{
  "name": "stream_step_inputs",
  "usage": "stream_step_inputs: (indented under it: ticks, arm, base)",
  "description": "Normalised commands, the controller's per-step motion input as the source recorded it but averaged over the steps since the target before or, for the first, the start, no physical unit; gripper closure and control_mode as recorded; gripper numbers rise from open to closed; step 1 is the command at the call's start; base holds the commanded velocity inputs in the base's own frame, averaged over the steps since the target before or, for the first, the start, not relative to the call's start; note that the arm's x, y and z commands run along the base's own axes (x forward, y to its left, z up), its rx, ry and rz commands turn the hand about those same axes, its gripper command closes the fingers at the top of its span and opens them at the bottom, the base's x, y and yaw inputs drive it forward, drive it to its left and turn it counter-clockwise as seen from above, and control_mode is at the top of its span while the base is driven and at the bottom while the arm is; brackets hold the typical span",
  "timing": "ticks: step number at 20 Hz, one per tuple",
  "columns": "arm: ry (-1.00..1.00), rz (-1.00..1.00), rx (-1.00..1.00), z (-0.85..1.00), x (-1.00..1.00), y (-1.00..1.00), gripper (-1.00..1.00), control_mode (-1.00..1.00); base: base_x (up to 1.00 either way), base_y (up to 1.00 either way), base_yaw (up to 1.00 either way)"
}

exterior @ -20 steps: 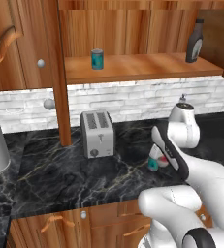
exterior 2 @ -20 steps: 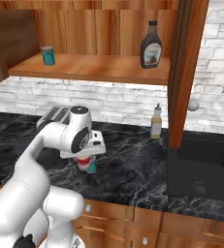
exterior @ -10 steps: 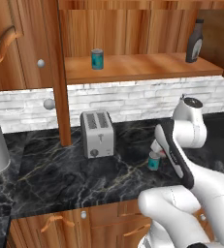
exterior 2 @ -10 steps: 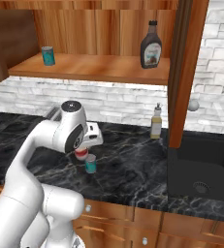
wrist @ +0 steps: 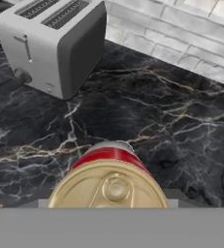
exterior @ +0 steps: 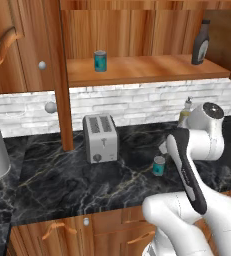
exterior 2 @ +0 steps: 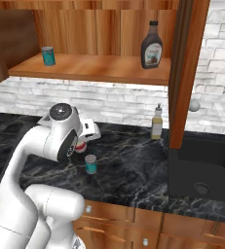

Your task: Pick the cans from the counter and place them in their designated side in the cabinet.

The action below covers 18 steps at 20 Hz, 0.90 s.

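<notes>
My gripper (exterior 2: 80, 141) is shut on the red-labelled can (exterior 2: 79, 147), holding it a little above the black marble counter (exterior 2: 128, 165). In the hand view that can (wrist: 111, 164) sits right under the hand, its round metal top facing the camera and covering the fingertips. A teal can (exterior: 159, 165) stands upright on the counter beside the arm, just in front of the held can (exterior 2: 90, 164). Another teal can (exterior: 100, 61) stands on the left part of the wooden cabinet shelf (exterior: 152, 69).
A grey toaster (exterior: 100, 137) stands on the counter left of the gripper. A tall dark bottle (exterior 2: 152, 45) occupies the shelf's right end. A small pale bottle (exterior 2: 157, 122) is by the brick wall, a sink (exterior 2: 201, 165) to the right, and a wooden post (exterior: 61, 85) left of the toaster.
The arm has straightened upward and the hand has risen from the counter with the red can. The teal can on the counter has stayed in place.
</notes>
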Motion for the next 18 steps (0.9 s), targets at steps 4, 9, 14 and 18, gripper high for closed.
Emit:
stream_step_inputs:
  ticks: [4, 9, 14, 18]
  arm:
    - [-0.19, 0.00, 0.00, 0.37, -0.05, 0.04, 1.00, -1.00]
    - [-0.17, 0.00, 0.00, 0.36, -0.04, 0.02, 1.00, -1.00]
    - [-0.06, 0.01, 0.01, 0.40, -0.07, 0.00, 1.00, -1.00]
    - [-0.10, 0.03, 0.00, 0.40, -0.22, 0.02, 1.00, -1.00]
  base:
    - [0.00, 0.00, 0.00]
    - [0.00, 0.00, 0.00]
    - [0.00, 0.00, 0.00]
    - [0.00, 0.00, 0.00]
